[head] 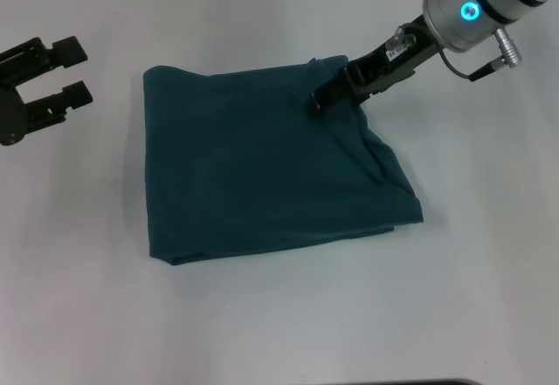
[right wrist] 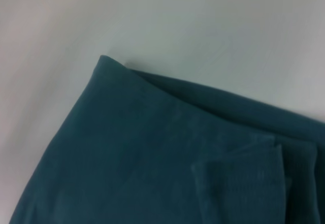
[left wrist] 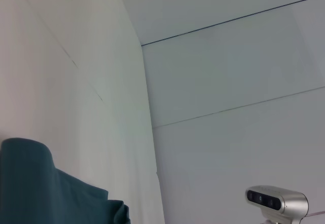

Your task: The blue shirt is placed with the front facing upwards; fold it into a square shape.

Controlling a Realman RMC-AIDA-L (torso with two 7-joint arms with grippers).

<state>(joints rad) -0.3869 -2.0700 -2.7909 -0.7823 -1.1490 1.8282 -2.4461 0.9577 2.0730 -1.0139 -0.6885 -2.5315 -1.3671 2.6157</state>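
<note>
The blue shirt point(head: 271, 171) lies folded into a rough square in the middle of the white table, with no lettering showing. My right gripper point(head: 325, 99) reaches in from the upper right and is open at the shirt's far right corner, where the fabric bunches and a crease runs toward the near right corner. The right wrist view shows the shirt point(right wrist: 152, 158) close up, with a folded edge and a small flap. My left gripper point(head: 77, 72) rests open at the far left, apart from the shirt. A bit of the shirt point(left wrist: 51, 193) shows in the left wrist view.
Bare white table point(head: 279, 333) surrounds the shirt on all sides. A silver camera point(left wrist: 277, 201) shows at the edge of the left wrist view. A cable point(head: 476, 72) hangs off the right wrist.
</note>
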